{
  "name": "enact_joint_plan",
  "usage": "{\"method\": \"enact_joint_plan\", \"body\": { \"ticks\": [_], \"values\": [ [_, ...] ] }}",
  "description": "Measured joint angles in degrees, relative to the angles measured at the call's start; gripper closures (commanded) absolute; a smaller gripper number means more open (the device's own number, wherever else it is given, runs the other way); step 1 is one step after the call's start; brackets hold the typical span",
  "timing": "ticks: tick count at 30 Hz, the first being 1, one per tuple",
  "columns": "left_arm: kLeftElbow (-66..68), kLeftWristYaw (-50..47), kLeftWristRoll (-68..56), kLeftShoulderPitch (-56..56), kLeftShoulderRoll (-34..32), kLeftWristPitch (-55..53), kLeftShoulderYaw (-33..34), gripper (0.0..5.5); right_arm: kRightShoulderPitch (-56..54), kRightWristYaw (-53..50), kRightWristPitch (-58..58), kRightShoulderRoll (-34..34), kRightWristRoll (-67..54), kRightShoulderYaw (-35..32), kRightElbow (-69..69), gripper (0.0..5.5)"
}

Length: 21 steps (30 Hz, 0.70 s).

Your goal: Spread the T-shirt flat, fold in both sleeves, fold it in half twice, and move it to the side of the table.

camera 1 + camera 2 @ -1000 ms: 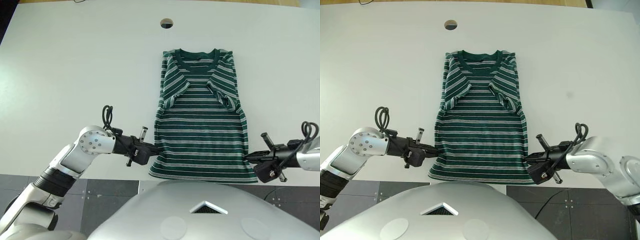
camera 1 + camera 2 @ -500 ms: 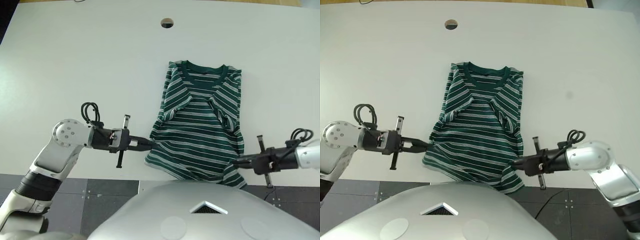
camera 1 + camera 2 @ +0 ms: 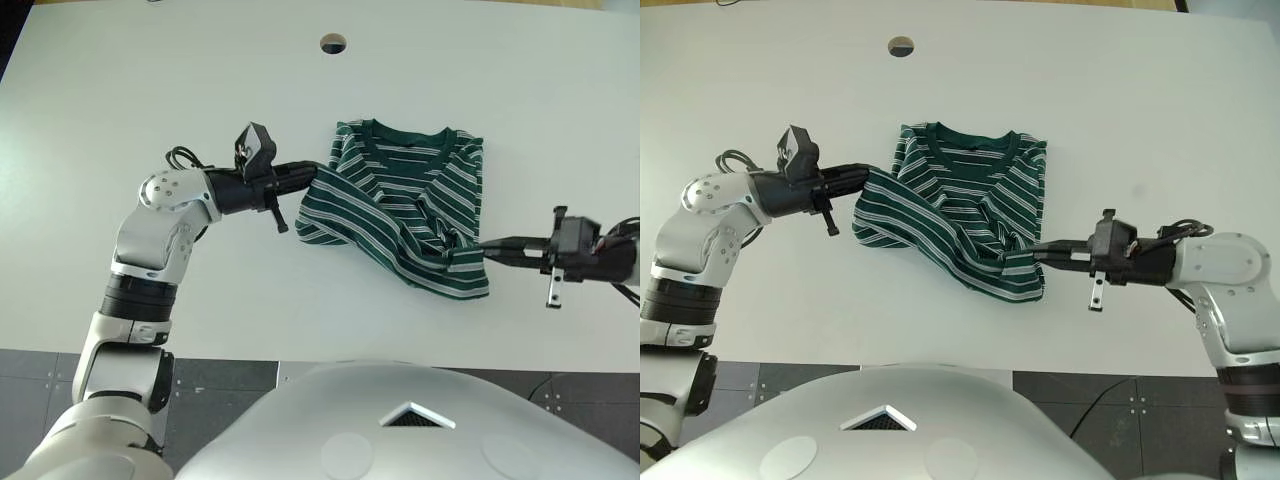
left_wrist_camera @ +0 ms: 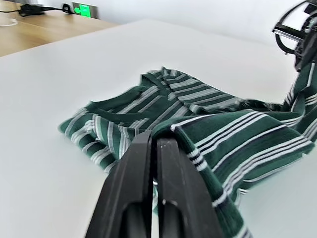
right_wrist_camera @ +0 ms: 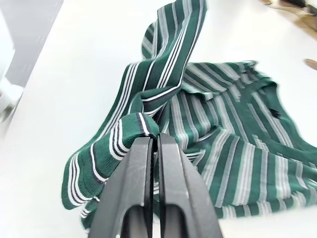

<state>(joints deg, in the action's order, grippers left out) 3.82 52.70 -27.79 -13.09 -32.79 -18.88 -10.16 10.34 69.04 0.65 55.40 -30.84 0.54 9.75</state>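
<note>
Left gripper [image 3: 312, 172] and right gripper [image 3: 482, 245] are each clamping a hem corner of the T-shirt [image 3: 400, 195]. The 1st half-fold is seemingly progressing, next needing the hem laid at the collar.

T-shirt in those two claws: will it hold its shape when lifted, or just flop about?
Probably floppy: the T-shirt sags and creases between the left gripper and the right gripper. Likely light too: two thin pinches at its hem corners seem enough to carry that end.

T-shirt [image 3: 400, 205] hem raised toward the collar (both corners).
</note>
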Motion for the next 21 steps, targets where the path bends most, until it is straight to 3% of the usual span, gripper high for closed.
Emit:
{"method": "enact_joint_plan", "body": {
  "ticks": [12,21],
  "values": [
    [14.4,-8.2,6.8,-9.1,7.2,-3.0,3.1,5.40,-12.4,-9.6,-5.9,-8.0,8.6,0.0,-13.7,5.36],
    [22.9,-9.1,11.1,-13.7,12.2,0.2,3.4,5.40,-23.1,-17.9,-13.4,-13.2,12.2,-1.0,-25.4,5.36]
  ]
}}
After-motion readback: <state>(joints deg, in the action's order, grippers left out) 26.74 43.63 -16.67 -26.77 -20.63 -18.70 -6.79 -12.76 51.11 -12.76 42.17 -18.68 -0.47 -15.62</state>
